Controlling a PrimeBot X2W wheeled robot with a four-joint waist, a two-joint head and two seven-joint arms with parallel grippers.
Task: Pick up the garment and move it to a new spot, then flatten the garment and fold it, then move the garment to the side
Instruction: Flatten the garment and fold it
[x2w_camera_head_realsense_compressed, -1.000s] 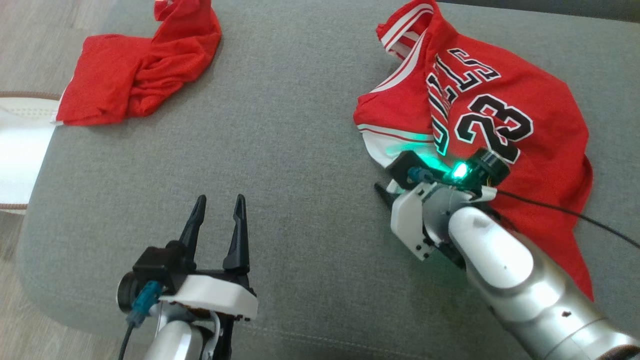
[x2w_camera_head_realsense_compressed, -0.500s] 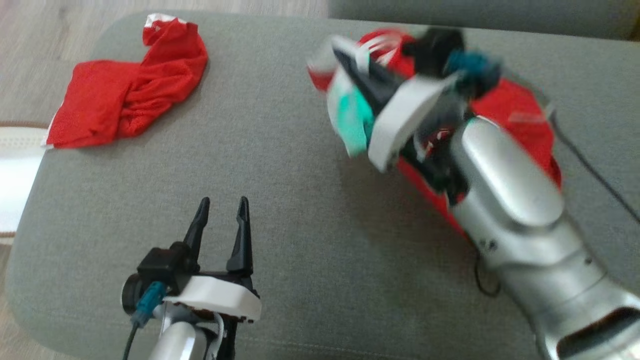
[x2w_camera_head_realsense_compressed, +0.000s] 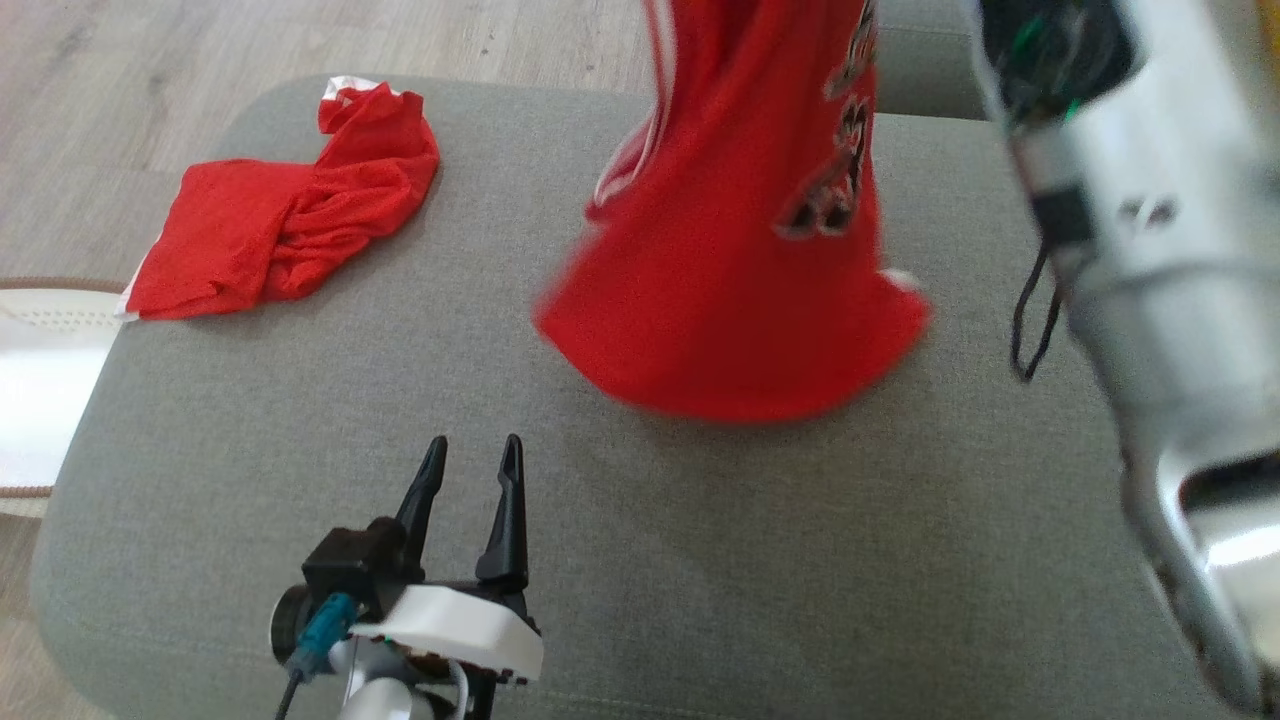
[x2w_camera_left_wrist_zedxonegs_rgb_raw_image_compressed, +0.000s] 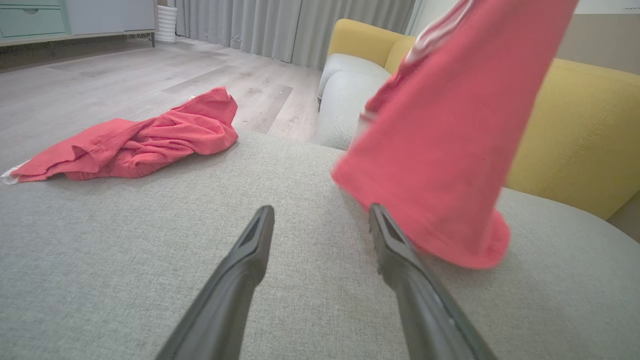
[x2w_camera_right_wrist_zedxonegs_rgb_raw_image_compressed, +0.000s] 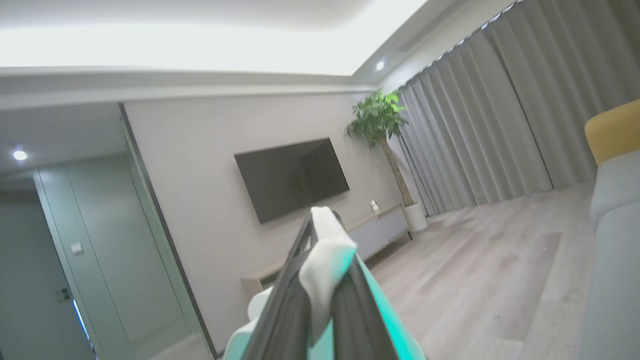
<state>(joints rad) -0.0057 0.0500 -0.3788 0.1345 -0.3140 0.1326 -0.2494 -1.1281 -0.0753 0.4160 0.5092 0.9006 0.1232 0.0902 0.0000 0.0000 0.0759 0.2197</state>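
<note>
The red jersey (x2w_camera_head_realsense_compressed: 740, 300) with white trim and black numbers hangs in the air above the grey cushion (x2w_camera_head_realsense_compressed: 700, 560), its hem just over the surface. In the left wrist view the jersey (x2w_camera_left_wrist_zedxonegs_rgb_raw_image_compressed: 440, 150) dangles to the right of my left fingers. My right gripper (x2w_camera_right_wrist_zedxonegs_rgb_raw_image_compressed: 325, 217) is raised high and shut on a white edge of the jersey (x2w_camera_right_wrist_zedxonegs_rgb_raw_image_compressed: 325, 260). Its silver forearm (x2w_camera_head_realsense_compressed: 1130, 250) rises along the right of the head view. My left gripper (x2w_camera_head_realsense_compressed: 475, 445) rests low at the front left, open and holding nothing, short of the hanging hem.
A second red garment (x2w_camera_head_realsense_compressed: 290, 230) lies crumpled at the cushion's far left corner. A white object (x2w_camera_head_realsense_compressed: 40, 380) sits off the cushion's left edge on the wooden floor. A yellow sofa (x2w_camera_left_wrist_zedxonegs_rgb_raw_image_compressed: 575, 135) stands behind the cushion. A black cable (x2w_camera_head_realsense_compressed: 1030, 320) loops from the right arm.
My right arm has swung up from the cushion with the jersey, which now hangs instead of lying spread. The camera has shifted. The left gripper has kept its pose.
</note>
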